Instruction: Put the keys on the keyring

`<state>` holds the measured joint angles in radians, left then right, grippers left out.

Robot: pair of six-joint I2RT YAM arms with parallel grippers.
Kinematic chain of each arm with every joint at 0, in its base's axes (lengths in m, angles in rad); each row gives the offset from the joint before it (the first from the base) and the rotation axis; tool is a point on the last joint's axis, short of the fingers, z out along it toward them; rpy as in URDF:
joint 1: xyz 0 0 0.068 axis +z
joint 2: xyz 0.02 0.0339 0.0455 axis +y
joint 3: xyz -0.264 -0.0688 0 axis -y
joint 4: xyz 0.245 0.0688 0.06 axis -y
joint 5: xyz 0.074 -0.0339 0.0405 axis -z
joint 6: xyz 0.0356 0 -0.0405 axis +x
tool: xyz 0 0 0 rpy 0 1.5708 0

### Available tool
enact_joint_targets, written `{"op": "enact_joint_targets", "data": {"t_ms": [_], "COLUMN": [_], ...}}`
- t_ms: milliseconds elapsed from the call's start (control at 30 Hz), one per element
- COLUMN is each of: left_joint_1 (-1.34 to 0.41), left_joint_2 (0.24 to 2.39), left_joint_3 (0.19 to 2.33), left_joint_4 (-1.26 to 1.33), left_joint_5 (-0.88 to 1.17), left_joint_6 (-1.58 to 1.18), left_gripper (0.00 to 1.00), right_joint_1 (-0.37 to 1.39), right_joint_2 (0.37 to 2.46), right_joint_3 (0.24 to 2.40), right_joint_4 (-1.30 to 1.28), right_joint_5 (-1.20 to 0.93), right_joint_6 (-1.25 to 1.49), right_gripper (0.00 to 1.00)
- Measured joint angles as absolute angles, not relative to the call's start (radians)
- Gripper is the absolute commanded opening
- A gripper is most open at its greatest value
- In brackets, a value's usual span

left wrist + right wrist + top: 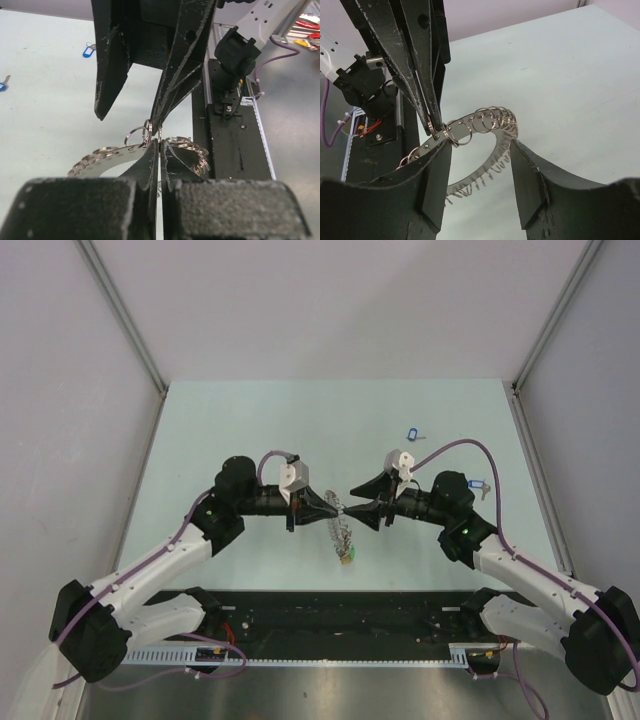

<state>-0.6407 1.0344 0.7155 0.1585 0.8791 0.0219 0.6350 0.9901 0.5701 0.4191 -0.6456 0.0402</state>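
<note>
The keyring hangs above the middle of the table, a flat silver band fringed with small split rings and a yellow and green tag at its low end. My left gripper is shut on the band's upper edge. In the right wrist view its fingertips pinch the band from above. My right gripper faces it, open. Its left finger is close to the band beside a split ring, and the other finger stands apart. Two blue-tagged keys lie on the table at the back right.
A black rail with cables runs along the near edge between the arm bases. Grey walls close in the pale green table on three sides. In the left wrist view the blue tags lie far off.
</note>
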Motion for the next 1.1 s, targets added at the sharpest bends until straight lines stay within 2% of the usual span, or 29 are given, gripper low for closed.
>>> {"op": "enact_joint_targets", "data": {"t_ms": [300, 600, 1100], "left_joint_1": [-0.64, -0.64, -0.64], "left_joint_2": [1.084, 1.066, 1.048], "left_joint_3": [0.716, 0.716, 0.809], "left_joint_4": [0.147, 0.086, -0.141], "left_joint_5": [0.959, 0.895, 0.672], "left_joint_6": [0.023, 0.052, 0.177], "left_gripper": [0.0, 0.0, 0.0], "right_joint_1": [0.635, 0.611, 0.604], "right_joint_2": [0.993, 0.997, 0.935], "right_joint_3": [0.57, 0.572, 0.572], "right_joint_4": [0.458, 0.35, 0.305], "right_joint_5": [-0.595, -0.383, -0.505], "right_joint_6": [0.099, 0.144, 0.146], "right_gripper": [0.53, 0.51, 0.52]}}
